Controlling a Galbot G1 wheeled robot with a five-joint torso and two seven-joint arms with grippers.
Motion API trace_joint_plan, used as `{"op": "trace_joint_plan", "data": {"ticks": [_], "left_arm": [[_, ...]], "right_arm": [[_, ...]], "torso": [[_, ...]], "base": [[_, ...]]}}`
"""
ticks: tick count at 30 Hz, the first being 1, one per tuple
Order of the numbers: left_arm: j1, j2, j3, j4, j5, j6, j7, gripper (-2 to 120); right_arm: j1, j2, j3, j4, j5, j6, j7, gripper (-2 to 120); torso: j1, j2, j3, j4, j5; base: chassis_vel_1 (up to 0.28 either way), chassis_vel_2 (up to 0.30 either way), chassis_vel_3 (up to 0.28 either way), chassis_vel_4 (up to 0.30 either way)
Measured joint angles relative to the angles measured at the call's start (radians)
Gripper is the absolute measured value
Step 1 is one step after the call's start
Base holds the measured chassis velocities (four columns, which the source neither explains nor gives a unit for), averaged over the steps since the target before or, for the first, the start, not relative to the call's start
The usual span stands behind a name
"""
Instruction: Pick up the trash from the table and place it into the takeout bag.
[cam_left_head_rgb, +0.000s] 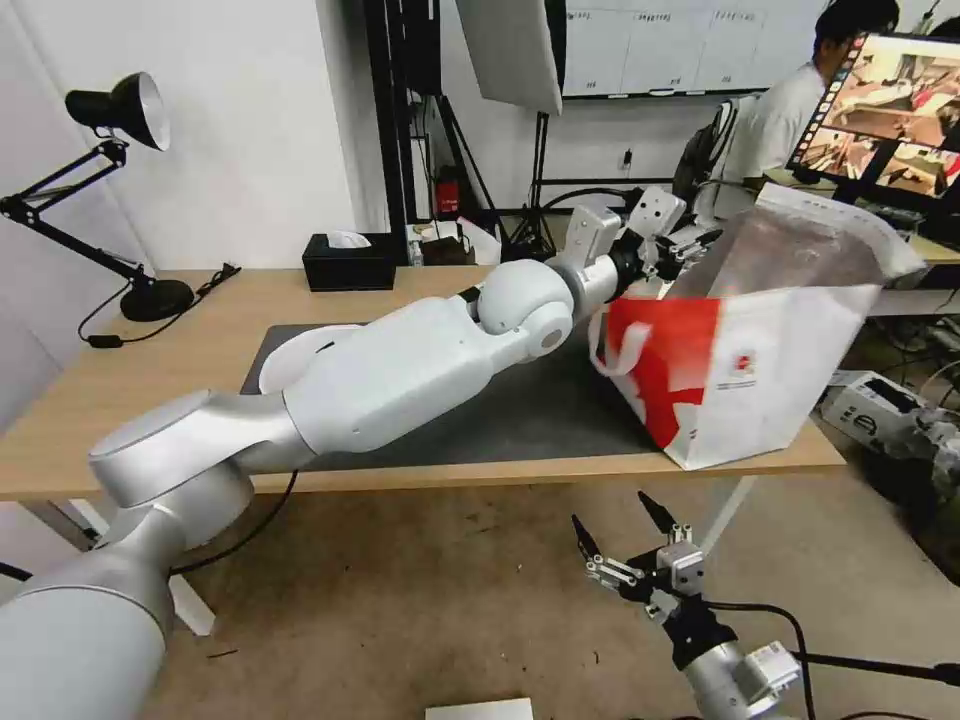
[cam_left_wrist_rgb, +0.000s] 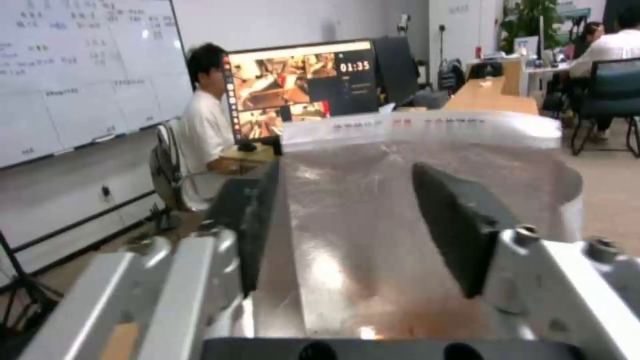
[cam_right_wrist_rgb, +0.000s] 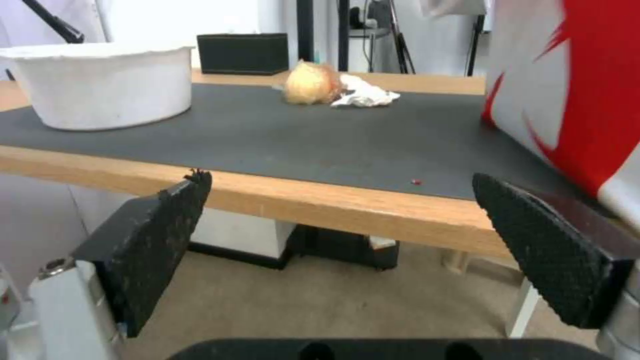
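The takeout bag (cam_left_head_rgb: 760, 370), white and red with a foil lining, stands tilted on the right end of the table (cam_left_head_rgb: 150, 350). My left arm reaches across the dark mat (cam_left_head_rgb: 540, 410), and my left gripper (cam_left_head_rgb: 695, 245) is open at the bag's mouth. In the left wrist view the left gripper (cam_left_wrist_rgb: 343, 170) has the foil lining (cam_left_wrist_rgb: 360, 220) behind its empty fingers. My right gripper (cam_left_head_rgb: 610, 510) is held open in front of the table's front edge. Its wrist view shows the white bowl (cam_right_wrist_rgb: 107, 85), the beige ball (cam_right_wrist_rgb: 310, 82) and the crumpled tissue (cam_right_wrist_rgb: 363, 92) on the mat (cam_right_wrist_rgb: 300, 135). My arm hides most of the bowl (cam_left_head_rgb: 290, 360).
A black tissue box (cam_left_head_rgb: 350, 262) sits at the table's back edge and a black desk lamp (cam_left_head_rgb: 130, 110) at its far left. A tiny red scrap (cam_right_wrist_rgb: 416, 182) lies on the mat near the front. A monitor (cam_left_head_rgb: 890, 110) and cardboard boxes (cam_left_head_rgb: 880, 405) stand right of the table.
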Motion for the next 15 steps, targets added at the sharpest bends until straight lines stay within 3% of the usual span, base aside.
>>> {"op": "trace_joint_plan", "data": {"ticks": [7, 9, 10, 13, 14, 15], "left_arm": [[0.081, 0.069, -0.066, -0.072, 0.014, 0.006, -0.011, 87], [0.190, 0.162, -0.132, -0.174, 0.040, 0.005, -0.014, 97], [0.190, 0.162, -0.132, -0.174, 0.040, 0.005, -0.014, 97], [0.353, 0.315, -0.255, -0.299, 0.084, 0.004, -0.013, 100], [0.353, 0.315, -0.255, -0.299, 0.084, 0.004, -0.013, 100], [0.426, 0.366, -0.317, -0.341, 0.102, 0.003, -0.011, 100]], "right_arm": [[-0.013, 0.019, 0.008, 0.023, -0.008, 0.003, 0.000, 100], [-0.013, 0.030, 0.009, 0.025, -0.012, 0.003, 0.001, 100], [-0.013, 0.030, 0.009, 0.025, -0.012, 0.003, 0.001, 100], [-0.007, 0.028, 0.007, 0.024, -0.014, 0.004, 0.001, 100], [-0.007, 0.028, 0.007, 0.024, -0.014, 0.004, 0.001, 100], [-0.005, 0.026, 0.006, 0.023, -0.015, 0.005, 0.001, 100]], "torso": [[0.000, 0.000, 0.000, 0.0000, -0.0003], [0.000, 0.000, 0.000, -0.0002, -0.0002], [0.000, 0.000, 0.000, -0.0002, -0.0002], [0.000, 0.000, 0.000, 0.0008, -0.0006], [0.000, 0.000, 0.000, 0.0008, -0.0006], [0.000, 0.000, 0.000, 0.0009, -0.0005]], "base": [[0.000, 0.000, 0.000, 0.000], [0.000, 0.000, 0.000, 0.000], [0.000, 0.000, 0.000, 0.000], [0.000, 0.000, 0.000, 0.000], [0.000, 0.000, 0.000, 0.000], [0.000, 0.000, 0.000, 0.000]]}}
